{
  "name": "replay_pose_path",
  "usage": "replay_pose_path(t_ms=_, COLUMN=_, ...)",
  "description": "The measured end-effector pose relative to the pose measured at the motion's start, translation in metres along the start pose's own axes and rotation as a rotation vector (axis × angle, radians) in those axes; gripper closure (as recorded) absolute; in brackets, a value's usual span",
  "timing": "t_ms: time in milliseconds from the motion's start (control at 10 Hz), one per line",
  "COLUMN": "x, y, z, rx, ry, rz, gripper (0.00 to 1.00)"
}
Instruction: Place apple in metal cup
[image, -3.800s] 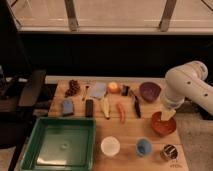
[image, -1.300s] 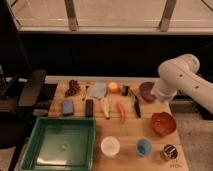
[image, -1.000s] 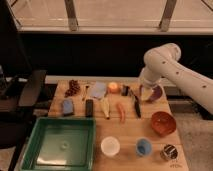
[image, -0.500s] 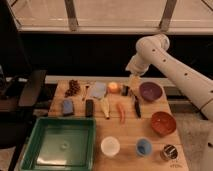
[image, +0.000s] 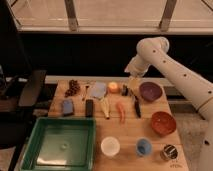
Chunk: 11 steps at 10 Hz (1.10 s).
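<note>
Shifted left, tool (image: 131, 85) hovers between apple (image: 114, 87) and bowl (image: 150, 91).

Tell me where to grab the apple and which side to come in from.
Grip the apple across its round middle, coming straight down from above. It is a ball with no handle, and a grey-blue thing on one side and a small dark thing on the other lie close, so a sideways approach looks crowded. The gripper hangs open just beyond the dark thing.
</note>
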Motion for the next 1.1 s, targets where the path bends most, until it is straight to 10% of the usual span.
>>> replay_pose_path(t_ms=400, x=-0.043, y=-0.005, z=0.052, rx=0.007, ry=-0.077, rz=-0.007, gripper=0.35)
replay_pose_path(t_ms=1100, x=-0.034, y=-0.024, z=0.107, rx=0.067, ry=-0.075, rz=0.069, gripper=0.35)
